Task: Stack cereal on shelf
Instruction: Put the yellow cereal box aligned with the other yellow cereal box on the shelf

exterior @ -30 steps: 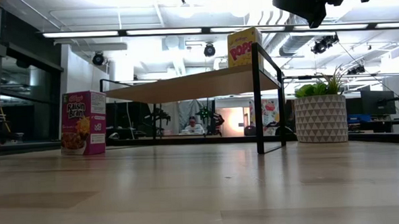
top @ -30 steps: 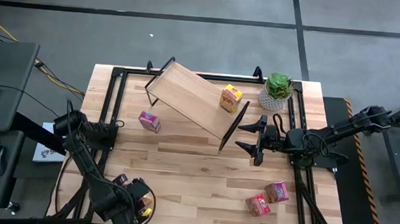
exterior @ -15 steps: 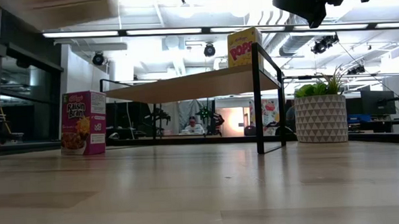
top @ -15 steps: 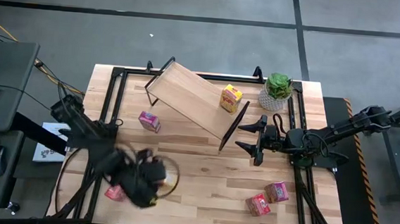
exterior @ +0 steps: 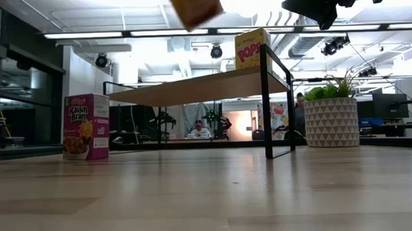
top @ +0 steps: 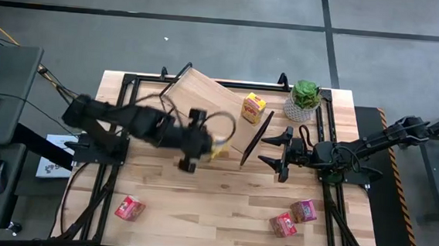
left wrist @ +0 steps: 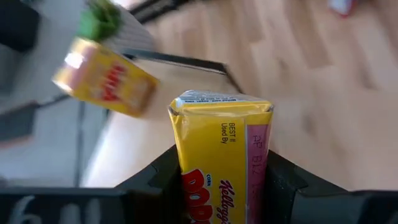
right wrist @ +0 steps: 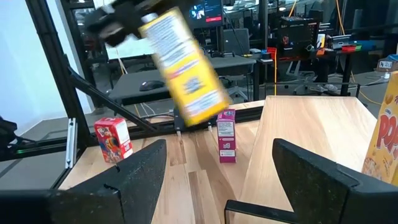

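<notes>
high view: the left gripper [top: 202, 147] carries a yellow cereal box [top: 218, 146] just beside the shelf [top: 209, 105], where another yellow box [top: 253, 107] stands. low view: the carried box hangs above the shelf. left wrist view: fingers [left wrist: 163, 171] clamp the box. right wrist view: the right gripper [right wrist: 214, 177] hovers, fingers wide apart.

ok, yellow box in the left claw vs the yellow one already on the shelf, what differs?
The held yellow box is clamped in the left claw and carried in the air; the shelf yellow box stands free on the shelf. In the low view the held box is tilted, while the shelf box is upright. Both are small yellow cereal boxes with red lettering.
</notes>
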Controlling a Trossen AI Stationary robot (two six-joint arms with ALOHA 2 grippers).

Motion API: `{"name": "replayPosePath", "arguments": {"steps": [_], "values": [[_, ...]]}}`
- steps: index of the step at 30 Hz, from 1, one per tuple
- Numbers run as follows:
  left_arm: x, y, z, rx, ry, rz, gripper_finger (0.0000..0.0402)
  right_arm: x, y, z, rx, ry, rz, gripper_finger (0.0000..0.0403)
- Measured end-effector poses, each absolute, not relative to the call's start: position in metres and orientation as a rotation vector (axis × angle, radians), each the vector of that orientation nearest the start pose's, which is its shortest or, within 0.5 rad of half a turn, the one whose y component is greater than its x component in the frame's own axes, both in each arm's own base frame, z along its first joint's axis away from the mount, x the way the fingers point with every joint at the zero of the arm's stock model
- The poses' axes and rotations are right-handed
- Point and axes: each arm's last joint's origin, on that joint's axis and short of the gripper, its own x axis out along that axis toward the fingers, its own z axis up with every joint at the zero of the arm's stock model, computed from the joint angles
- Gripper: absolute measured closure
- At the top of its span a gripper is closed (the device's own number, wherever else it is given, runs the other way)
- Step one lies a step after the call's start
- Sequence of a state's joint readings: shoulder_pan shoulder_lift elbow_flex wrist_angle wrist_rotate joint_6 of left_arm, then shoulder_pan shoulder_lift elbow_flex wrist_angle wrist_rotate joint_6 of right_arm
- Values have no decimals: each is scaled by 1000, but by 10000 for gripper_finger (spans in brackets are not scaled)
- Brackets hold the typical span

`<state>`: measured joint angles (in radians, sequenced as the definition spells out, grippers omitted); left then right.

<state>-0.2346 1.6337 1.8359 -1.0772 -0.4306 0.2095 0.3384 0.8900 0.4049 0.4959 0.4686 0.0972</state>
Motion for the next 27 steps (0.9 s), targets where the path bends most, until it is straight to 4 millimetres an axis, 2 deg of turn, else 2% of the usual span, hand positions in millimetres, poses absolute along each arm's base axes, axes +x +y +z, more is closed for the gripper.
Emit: {"name": "replayPosePath", "arguments": {"steps": [6, 13, 21, 27], "values": [[341, -32, 416, 522, 671, 44, 263, 186, 51, 249, 101, -16, -130, 116], [344, -4, 414, 499, 680, 79, 263, 186, 51, 249, 93, -16, -130, 116], [374, 11, 379, 483, 768, 61, 263, 186, 51, 249, 94, -16, -130, 116], [384, 12, 363, 498, 817, 47, 263, 186, 51, 247, 96, -5, -130, 116]]}}
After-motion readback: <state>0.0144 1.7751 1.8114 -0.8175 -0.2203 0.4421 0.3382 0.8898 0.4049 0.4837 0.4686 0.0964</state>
